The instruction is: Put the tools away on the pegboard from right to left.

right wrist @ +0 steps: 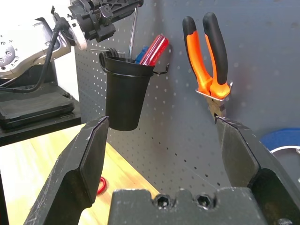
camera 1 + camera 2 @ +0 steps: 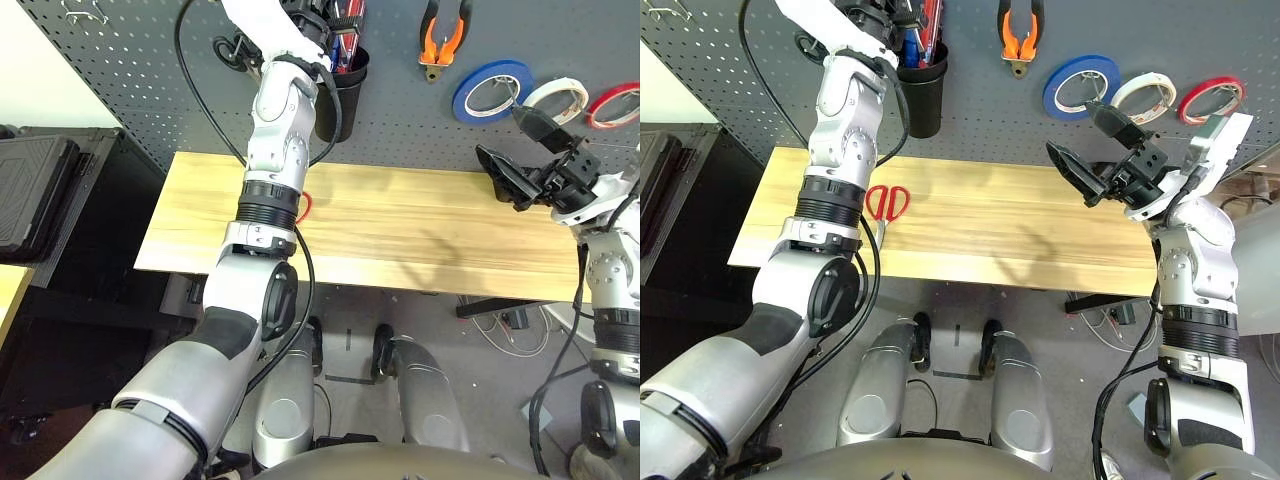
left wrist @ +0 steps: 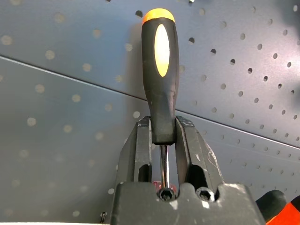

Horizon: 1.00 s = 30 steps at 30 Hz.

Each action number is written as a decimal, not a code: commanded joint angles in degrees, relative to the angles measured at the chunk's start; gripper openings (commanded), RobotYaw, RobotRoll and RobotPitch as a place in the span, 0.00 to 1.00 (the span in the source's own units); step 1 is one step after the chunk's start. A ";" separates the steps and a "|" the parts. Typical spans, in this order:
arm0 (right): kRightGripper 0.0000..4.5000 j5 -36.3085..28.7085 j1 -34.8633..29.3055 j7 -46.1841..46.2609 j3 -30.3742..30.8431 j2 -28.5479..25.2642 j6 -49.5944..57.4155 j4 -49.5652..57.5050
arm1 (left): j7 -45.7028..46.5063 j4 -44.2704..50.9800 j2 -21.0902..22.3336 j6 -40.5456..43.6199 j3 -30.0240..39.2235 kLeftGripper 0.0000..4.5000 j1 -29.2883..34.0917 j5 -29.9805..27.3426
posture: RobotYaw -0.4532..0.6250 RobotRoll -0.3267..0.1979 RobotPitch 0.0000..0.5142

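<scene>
Pegboard: large dark grey perforated panel standing behind the wooden table.

Black cup: hung on the pegboard, with red and blue handles standing in it.

Left gripper: raised above the cup, against the pegboard. Its fingers are closed on the screwdriver, clamping the base of the handle, with the metal shaft running back between them. The handle is slim, black with an oval yellow inlay and an orange cap. In the right wrist view the shaft points down toward the cup's mouth.

Right gripper: held in the air above the right part of the table, just in front of the hung tape rolls, fingers spread wide, holding nothing.

Pliers: orange-and-black handles, hung on the pegboard, jaws down.

Tape rolls: blue roll, whitish tape roll and red roll hang in a row on the pegboard, whitish one in the middle.

Red-handled scissors: lying flat on the table beside the left forearm, partly hidden by it.
</scene>
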<state>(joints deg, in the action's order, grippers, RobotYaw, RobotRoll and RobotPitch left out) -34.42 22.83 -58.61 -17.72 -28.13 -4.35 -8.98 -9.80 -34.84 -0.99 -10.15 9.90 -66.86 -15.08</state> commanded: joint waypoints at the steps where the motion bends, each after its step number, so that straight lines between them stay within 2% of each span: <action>1: 1.00 0.00 -1.02 -0.34 0.39 0.25 -0.42 1.03 | -1.18 -0.21 0.24 -0.81 -1.96 0.29 1.78 1.99 | 0.48 0.62 0.39; 4: 1.00 0.07 -0.70 -0.44 0.60 0.35 -0.51 0.58 | -1.05 1.50 0.32 0.03 -2.12 0.52 2.90 2.12 | 0.49 0.62 0.39; 9: 1.00 0.21 -0.26 -0.88 1.29 0.78 -0.60 -0.24 | -1.86 4.72 1.17 0.68 -3.01 0.95 4.53 2.39 | 0.50 0.62 0.40; 10: 1.00 0.26 -0.11 -0.94 1.47 0.92 -0.65 -0.43 | -1.72 5.06 1.49 0.90 -3.06 0.99 4.65 2.51 | 0.51 0.62 0.40; 15: 1.00 0.58 0.39 -1.47 2.08 1.60 -0.75 -1.07 | -1.26 9.33 2.90 2.76 -3.28 0.99 5.57 2.57 | 0.52 0.62 0.41; 21: 1.00 1.32 0.33 -2.12 3.58 2.12 0.01 -1.32 | -0.33 22.32 5.57 10.40 -3.16 0.99 9.44 1.70 | 0.53 0.62 0.43; 25: 1.00 1.88 -1.07 -2.35 5.15 2.22 1.05 -0.32 | -0.15 32.70 8.37 16.86 -2.98 0.99 14.53 1.40 | 0.54 0.62 0.44; 30: 1.00 2.64 -4.07 -2.80 7.88 1.85 3.21 1.54 | 0.26 46.46 12.52 25.87 -2.75 0.99 24.94 1.41 | 0.58 0.62 0.49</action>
<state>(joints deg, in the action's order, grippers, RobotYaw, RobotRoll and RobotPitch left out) -32.48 19.95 -60.84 -10.61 -25.97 -1.98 -8.93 -9.66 7.57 11.09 12.92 7.91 -44.01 -13.60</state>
